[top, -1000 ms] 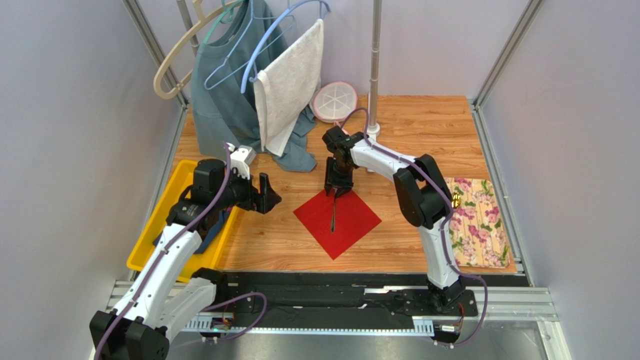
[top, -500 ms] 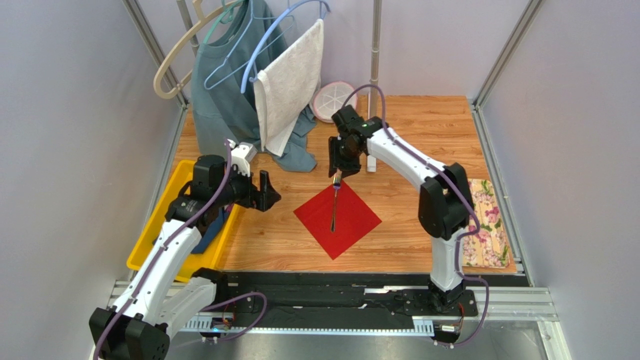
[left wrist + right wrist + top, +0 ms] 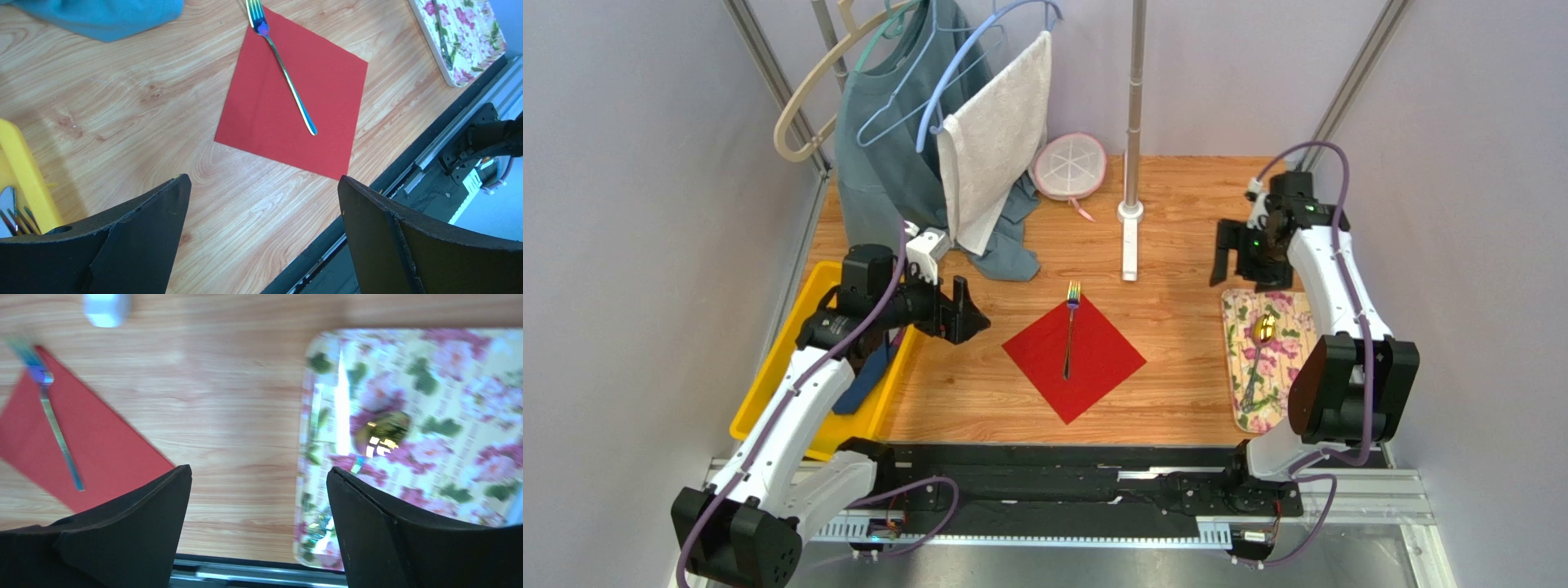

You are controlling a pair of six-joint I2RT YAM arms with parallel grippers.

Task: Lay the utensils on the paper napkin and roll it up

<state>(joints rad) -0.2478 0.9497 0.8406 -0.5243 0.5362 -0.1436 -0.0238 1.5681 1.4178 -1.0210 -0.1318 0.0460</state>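
right end effector (image 3: 1238, 272), jaws apart, hangs near floral tray (image 3: 1293, 368); left end effector (image 3: 967, 314) apart too.

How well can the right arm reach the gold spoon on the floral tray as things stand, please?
Probably yes: the right gripper hovers open close to the floral tray, the gold spoon lies uncovered on it, and nothing stands between them.

Fork (image 3: 1069, 328) on napkin (image 3: 1100, 363), centre; spoon (image 3: 1265, 327) on tray (image 3: 1290, 314) to its right
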